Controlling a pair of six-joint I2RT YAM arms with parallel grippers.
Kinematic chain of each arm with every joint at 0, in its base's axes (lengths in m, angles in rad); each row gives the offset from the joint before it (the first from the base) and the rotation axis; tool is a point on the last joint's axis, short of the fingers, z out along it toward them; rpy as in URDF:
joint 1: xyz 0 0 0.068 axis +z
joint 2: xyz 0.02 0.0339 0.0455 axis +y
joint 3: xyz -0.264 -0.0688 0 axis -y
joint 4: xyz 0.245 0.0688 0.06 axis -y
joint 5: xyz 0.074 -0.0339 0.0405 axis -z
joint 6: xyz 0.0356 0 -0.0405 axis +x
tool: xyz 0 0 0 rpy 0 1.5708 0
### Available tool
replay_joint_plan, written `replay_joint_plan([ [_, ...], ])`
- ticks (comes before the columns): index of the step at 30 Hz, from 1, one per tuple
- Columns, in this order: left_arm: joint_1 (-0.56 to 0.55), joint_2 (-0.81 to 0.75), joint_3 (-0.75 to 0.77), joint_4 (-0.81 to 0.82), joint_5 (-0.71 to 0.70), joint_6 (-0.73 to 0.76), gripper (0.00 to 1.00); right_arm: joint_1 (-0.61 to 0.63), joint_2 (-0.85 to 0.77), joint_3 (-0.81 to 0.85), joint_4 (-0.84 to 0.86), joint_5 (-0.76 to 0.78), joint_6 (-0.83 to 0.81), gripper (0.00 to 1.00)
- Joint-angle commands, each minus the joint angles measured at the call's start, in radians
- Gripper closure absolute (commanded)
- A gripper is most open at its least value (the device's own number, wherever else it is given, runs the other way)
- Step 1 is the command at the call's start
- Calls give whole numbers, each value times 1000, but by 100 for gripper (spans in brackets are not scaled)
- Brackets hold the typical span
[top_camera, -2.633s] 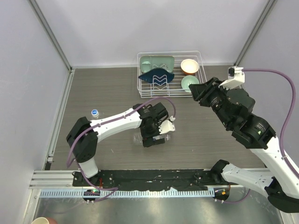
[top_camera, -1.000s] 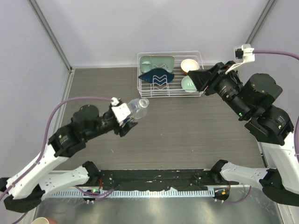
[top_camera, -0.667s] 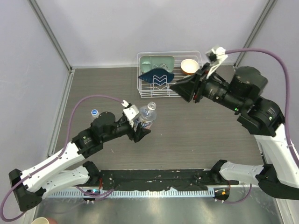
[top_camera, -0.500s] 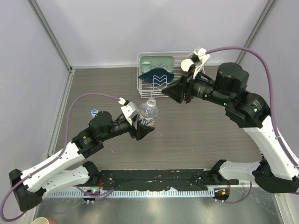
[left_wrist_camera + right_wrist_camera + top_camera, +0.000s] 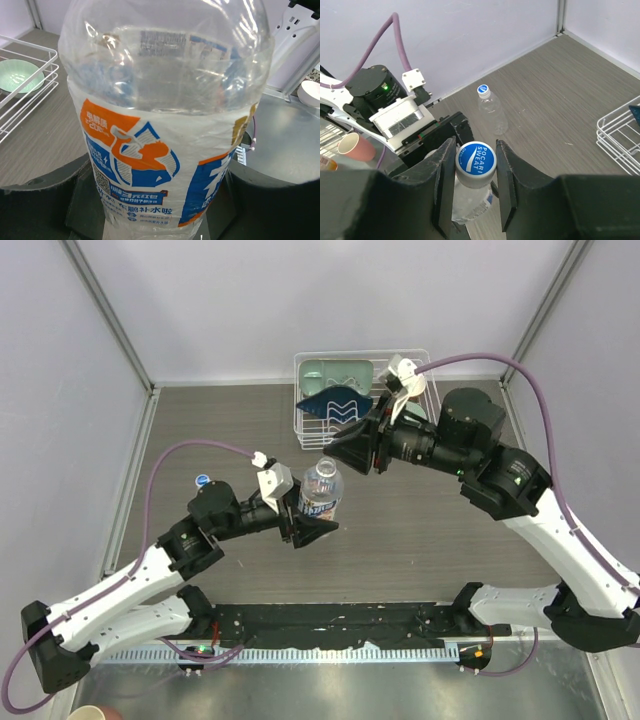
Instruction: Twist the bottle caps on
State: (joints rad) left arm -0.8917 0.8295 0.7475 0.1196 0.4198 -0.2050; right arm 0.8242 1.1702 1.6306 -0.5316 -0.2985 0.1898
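Observation:
My left gripper (image 5: 316, 520) is shut on the labelled bottle (image 5: 320, 495) and holds it upright above the table; its blue, orange and white label fills the left wrist view (image 5: 150, 165). My right gripper (image 5: 341, 452) is shut on a bottle cap (image 5: 476, 159) with white sides and a blue printed top. It holds the cap right over that bottle's neck; I cannot tell whether they touch. The unlabelled bottle (image 5: 203, 483) stands at the left with a blue-topped cap on it. It also shows in the right wrist view (image 5: 492, 114).
A white wire dish rack (image 5: 300, 400) stands at the back with green and orange bowls and a dark blue piece in it. It also shows in the left wrist view (image 5: 30, 90). A pink cup (image 5: 355, 146) sits beyond the table's near edge.
My left arm has lifted the labelled bottle off the table and turned it upright. My right arm has swung left from the rack to over the bottle's top.

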Motion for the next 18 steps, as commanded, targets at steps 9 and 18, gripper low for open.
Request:
replay_joint_plan([
  [9,4,-26,-34,91,20,-50,100,161,-6,-23,122,107,-55,82],
  [18,23,-53,-37,94,39,-76,100,181,-15,-21,73,147,-75,82],
])
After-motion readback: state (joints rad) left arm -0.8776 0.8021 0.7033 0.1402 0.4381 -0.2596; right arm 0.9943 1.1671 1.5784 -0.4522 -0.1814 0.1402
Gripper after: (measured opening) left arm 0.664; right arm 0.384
